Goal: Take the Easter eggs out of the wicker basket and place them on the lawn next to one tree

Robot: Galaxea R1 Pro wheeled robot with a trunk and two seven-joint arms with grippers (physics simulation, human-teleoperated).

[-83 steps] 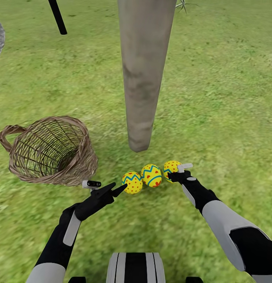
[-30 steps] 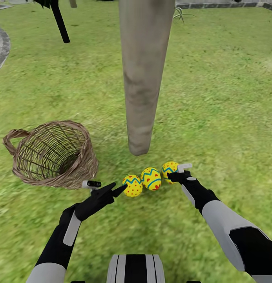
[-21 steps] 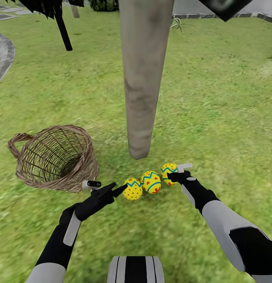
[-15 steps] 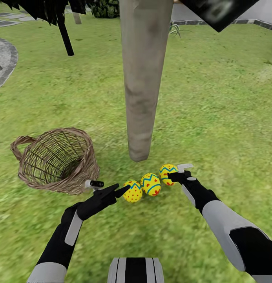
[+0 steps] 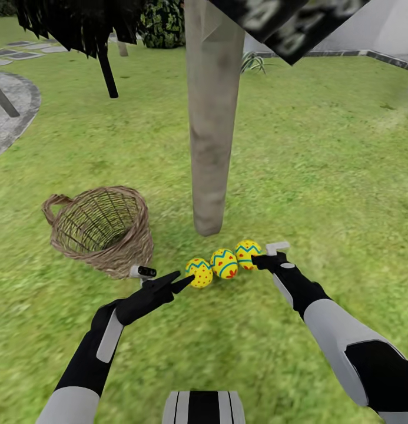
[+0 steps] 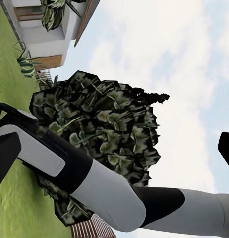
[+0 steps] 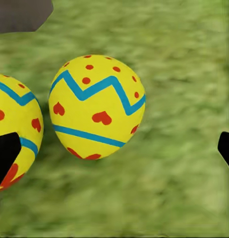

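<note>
Three eggs: all three bright yellow Easter eggs with blue zigzags and red marks (image 5: pixel 225 263) sit in a row on the mottled green lawn (image 5: pixel 321 176), centre of the head view, just below the foot of the pale grey-beige tree trunk (image 5: pixel 211 135).
Basket: the tan woven wicker basket (image 5: pixel 100 231) stands at centre left, upright, and I see no egg through its open mouth. Empty, by my reading!
My left gripper (image 5: pixel 171 281): black fingers spread apart, tips pointing at the left-hand egg, gripping nothing.
My right gripper (image 5: pixel 264 254): right beside the right-hand egg; in the wrist view its finger tips stand wide at either edge with that egg (image 7: pixel 97 106) resting free on the grass between them. Released, jaws apart.
Progress: I judge the placing done, eggs together by one tree.
Left to do: only pulling both arms clear without nudging an egg.
</note>
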